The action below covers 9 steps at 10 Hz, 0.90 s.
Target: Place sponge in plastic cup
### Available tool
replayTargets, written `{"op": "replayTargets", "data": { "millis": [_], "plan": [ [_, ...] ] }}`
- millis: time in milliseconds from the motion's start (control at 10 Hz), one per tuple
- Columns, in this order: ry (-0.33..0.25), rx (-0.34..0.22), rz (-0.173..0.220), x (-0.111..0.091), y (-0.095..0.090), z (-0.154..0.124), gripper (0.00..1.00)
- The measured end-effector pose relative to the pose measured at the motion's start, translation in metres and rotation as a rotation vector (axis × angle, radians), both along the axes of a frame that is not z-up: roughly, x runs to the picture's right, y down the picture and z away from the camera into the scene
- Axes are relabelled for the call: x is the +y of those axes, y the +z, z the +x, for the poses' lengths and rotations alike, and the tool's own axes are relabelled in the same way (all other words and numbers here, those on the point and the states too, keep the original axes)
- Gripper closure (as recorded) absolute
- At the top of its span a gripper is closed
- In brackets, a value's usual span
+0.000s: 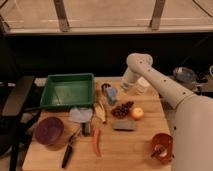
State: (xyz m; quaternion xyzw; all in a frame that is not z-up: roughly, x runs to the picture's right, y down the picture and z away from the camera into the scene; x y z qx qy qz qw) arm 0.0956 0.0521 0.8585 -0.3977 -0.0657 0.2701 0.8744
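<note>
- The gripper [111, 93], near the far edge of the tabletop [125, 145], is too blurred to read.
- The blue sponge [112, 95] is in full view.
- The plastic cup [142, 85] is partly hidden behind the arm [150, 75].
- The tabletop's near edge is cut off.
</note>
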Motion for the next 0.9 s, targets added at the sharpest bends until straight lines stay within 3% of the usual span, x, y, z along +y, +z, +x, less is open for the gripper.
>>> {"op": "replayTargets", "data": {
  "millis": [300,600,900],
  "plan": [
    [-0.024,-0.052,0.004,0.003,-0.015,-0.013,0.2],
    [-0.044,-0.088,0.054,-0.005,-0.047,-0.022,0.2],
    [-0.082,-0.101,0.092,0.009,-0.083,-0.017,0.2]
  ]
}}
